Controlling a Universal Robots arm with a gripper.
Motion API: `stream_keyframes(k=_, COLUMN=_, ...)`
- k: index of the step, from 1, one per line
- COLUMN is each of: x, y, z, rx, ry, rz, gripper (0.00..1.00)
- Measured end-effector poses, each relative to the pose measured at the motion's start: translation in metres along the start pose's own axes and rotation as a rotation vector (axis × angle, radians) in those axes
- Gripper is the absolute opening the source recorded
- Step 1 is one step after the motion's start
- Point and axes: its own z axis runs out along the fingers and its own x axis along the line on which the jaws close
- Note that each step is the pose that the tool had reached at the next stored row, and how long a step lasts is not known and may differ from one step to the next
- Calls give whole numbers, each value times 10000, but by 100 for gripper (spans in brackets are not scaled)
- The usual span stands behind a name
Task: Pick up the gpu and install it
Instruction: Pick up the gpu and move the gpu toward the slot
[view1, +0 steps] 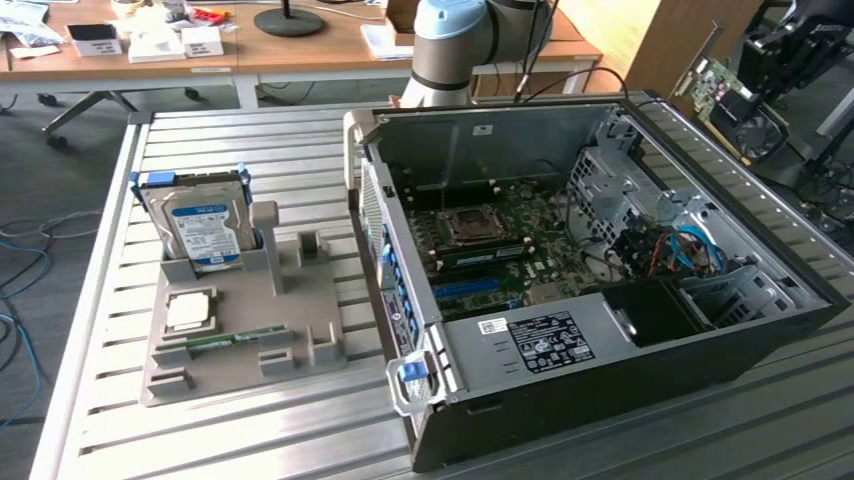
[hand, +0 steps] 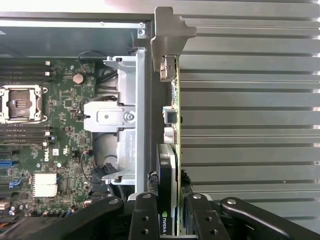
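Observation:
My gripper is shut on the gpu, which I see edge-on between the two black fingers. The card's green board, black cooler and silver bracket point away from the wrist. It hangs in the air just outside the open computer case's side wall, over the slatted table. In the exterior view the gpu is at the upper right, above and beyond the case. The motherboard lies exposed inside the case.
A grey holder tray at the exterior view's left carries a hard drive, a CPU and a memory stick. The arm's base stands behind the case. Desks with clutter lie beyond the table.

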Motion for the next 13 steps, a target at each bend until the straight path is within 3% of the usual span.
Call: stream_keyframes(k=13, x=316, y=-6, z=-6, rx=0, ry=-57, rz=-6, gripper=27)
